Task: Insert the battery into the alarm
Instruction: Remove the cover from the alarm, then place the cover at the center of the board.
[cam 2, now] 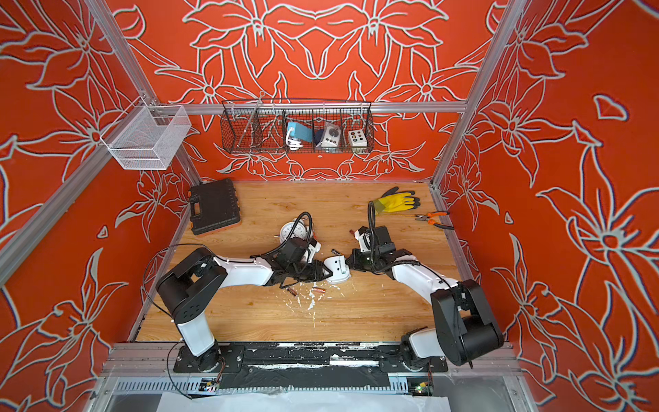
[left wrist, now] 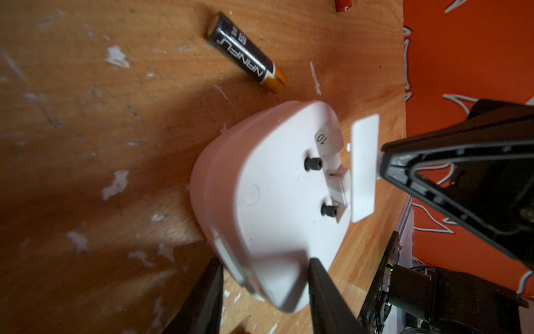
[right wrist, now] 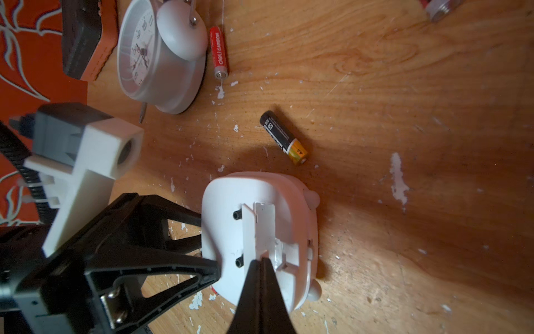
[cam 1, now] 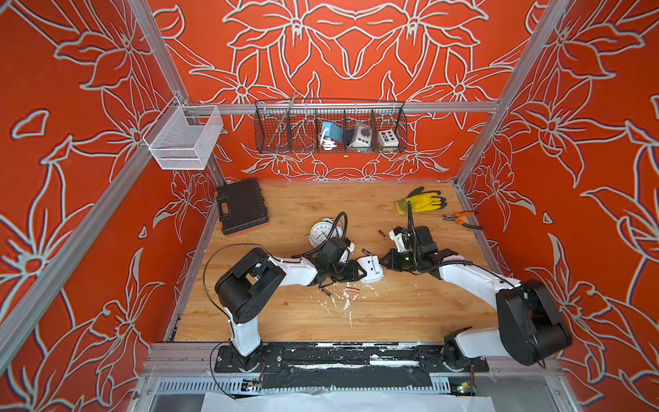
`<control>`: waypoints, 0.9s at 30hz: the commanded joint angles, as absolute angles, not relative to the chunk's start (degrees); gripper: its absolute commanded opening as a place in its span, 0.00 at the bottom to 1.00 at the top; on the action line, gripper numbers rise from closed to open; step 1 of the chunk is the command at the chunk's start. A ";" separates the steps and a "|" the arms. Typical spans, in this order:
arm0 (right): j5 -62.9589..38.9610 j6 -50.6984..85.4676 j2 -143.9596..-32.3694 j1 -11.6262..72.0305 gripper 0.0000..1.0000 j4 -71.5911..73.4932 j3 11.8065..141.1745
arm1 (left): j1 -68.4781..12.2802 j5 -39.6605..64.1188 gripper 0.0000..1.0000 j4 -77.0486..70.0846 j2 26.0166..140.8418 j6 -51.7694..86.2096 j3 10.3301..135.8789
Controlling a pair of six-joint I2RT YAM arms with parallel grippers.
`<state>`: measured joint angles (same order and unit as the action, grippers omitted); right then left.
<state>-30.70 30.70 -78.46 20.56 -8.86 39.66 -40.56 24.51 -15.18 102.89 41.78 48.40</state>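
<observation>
Bystander items, wooden tabletop
We note a black plastic tool case with orange trim at rear left, a yellow-and-black work glove near orange-handled pliers at rear right; a black wire basket and white mesh basket hang above.
</observation>
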 commanded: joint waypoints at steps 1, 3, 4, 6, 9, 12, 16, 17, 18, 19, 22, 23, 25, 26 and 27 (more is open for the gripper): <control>-29.17 31.54 -76.36 19.04 0.00 -10.36 40.47 | -40.38 21.84 0.41 -10.99 104.42 40.78 48.22; -28.76 31.71 -75.72 17.60 0.00 -10.36 39.88 | -40.35 21.73 0.41 -10.99 104.28 40.76 48.16; -28.74 31.79 -75.44 16.59 0.00 -10.25 39.54 | -40.37 21.76 0.41 -10.99 104.26 40.69 48.16; -29.27 32.02 -75.37 14.31 0.00 -10.28 38.95 | -40.35 21.71 0.41 -10.90 104.13 40.64 48.11; -30.28 32.23 -75.48 11.20 0.00 -10.33 38.09 | -40.39 21.69 0.41 -10.72 103.90 40.56 48.08; -30.54 32.26 -76.26 8.92 0.00 -10.79 37.41 | -40.35 21.53 0.41 -10.63 103.81 40.43 48.08; -30.64 32.16 -78.39 6.65 0.00 -10.32 36.19 | -40.35 21.71 0.41 -10.63 103.63 40.44 48.16; -30.55 31.97 -78.86 6.41 0.00 -9.87 35.73 | -40.35 21.73 0.41 -10.63 103.56 40.43 48.16; -30.39 31.86 -79.52 6.25 0.00 -9.44 35.34 | -40.35 21.72 0.41 -10.50 103.48 40.39 48.25; -30.19 31.72 -80.22 6.24 0.00 -9.14 35.03 | -40.34 21.63 0.41 -10.31 103.33 40.27 48.30; -30.08 31.72 -82.54 6.15 0.00 -8.16 34.57 | -40.34 21.44 0.41 -10.03 103.22 40.08 48.25; -29.99 31.72 -83.22 6.14 0.00 -7.79 34.47 | -40.35 21.36 0.41 -10.02 103.12 40.08 48.25; -29.99 32.06 -84.58 6.15 0.00 -7.12 34.25 | -40.34 21.39 0.41 -10.02 103.13 40.18 48.25; -29.91 32.24 -84.75 6.16 0.00 -6.80 34.07 | -40.39 21.41 0.41 -10.02 103.04 40.25 48.25; -29.72 32.34 -84.76 6.11 0.00 -6.51 33.90 | -40.34 21.34 0.41 -10.03 102.93 40.25 48.18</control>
